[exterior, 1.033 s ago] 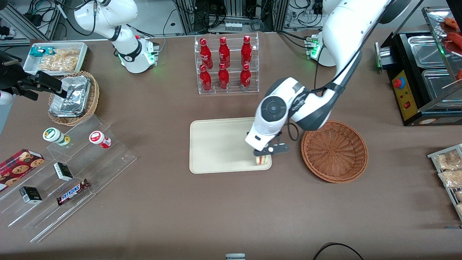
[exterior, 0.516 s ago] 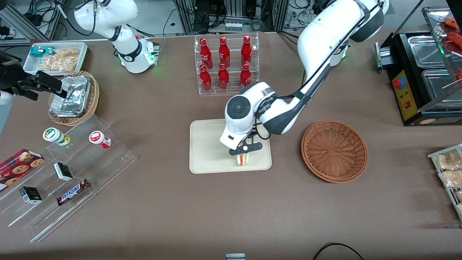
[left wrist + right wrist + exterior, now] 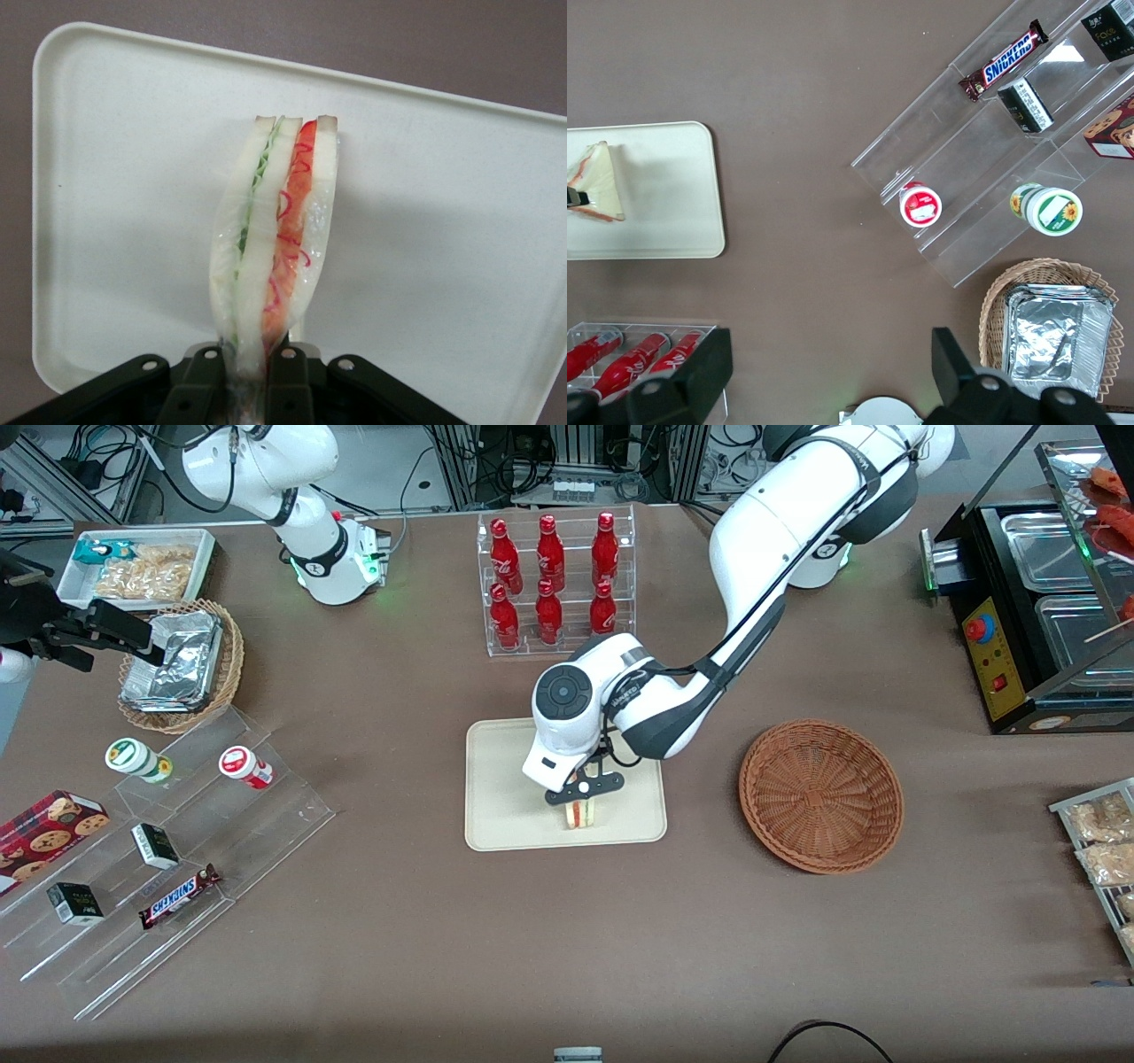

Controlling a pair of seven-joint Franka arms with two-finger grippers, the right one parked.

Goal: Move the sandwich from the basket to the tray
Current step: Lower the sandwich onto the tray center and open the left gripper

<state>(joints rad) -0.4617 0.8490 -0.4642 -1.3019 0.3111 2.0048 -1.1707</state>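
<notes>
From my seat the table point(image 3: 567, 957) filled the front view, and on it the tray point(image 3: 505, 779) lay lengthwise along the table's run, with the basket point(image 3: 821, 794) beside it toward the working arm's end, well apart from the load and with nothing in it that I could see. What mattered to me was what lay under the sandwich point(image 3: 580, 814): it hung over the tray's half nearer the basket, close to the rim that faces the front camera but inside it. The gripper point(image 3: 582, 789) stood directly above it, fingers pinched tight on one end of the wedge, so the sandwich hung on edge straight away from the fingers, its long axis pointing down at the tray and the bread and filling layers running along that axis. The wrist camera showed tray on both sides of the slice point(image 3: 275, 239). I could not tell whether its free end touched the tray or hung just above. I judged a short drop and release was all that remained.
</notes>
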